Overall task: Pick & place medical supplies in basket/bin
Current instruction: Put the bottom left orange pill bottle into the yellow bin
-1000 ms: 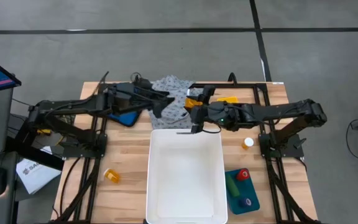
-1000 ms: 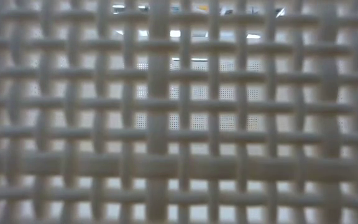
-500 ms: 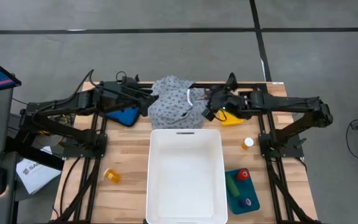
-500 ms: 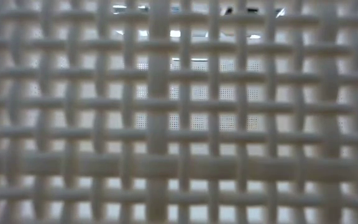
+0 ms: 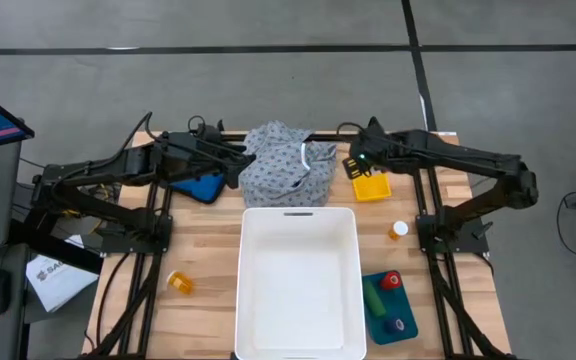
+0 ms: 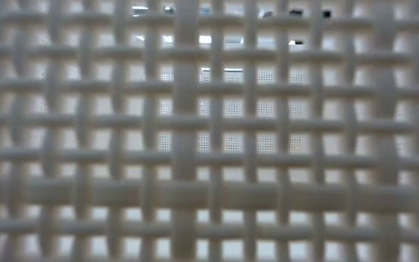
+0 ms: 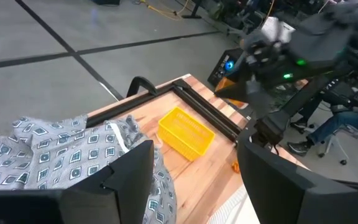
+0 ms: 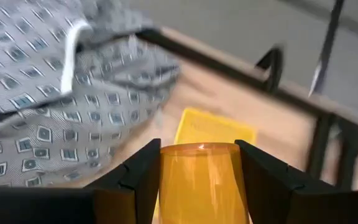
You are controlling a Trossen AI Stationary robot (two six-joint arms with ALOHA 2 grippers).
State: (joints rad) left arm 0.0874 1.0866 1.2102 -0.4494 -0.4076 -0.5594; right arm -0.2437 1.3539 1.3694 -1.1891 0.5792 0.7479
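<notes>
Right pincer (image 8: pixel 197 186) drawn back from the white bin (image 5: pixel 299 280) to the tabletop's (image 5: pixel 208 290) far right, clamped on an orange pill bottle (image 8: pixel 199 180), long axis pointing forward between the fingers, above the yellow tray (image 5: pixel 371 187), left pincer (image 7: pixel 194 180) wide beside the dotted garment (image 5: pixel 286 165).

Legible text: one partial item. White printed sheet (image 5: pixel 52 277), lower left of the high view, on the floor beside the counter (image 5: pixel 208 280): dark capital letters, apparently beginning "SA", remainder too small to read. No readable labels, brands or numbers elsewhere in the high, low or wrist views.
</notes>
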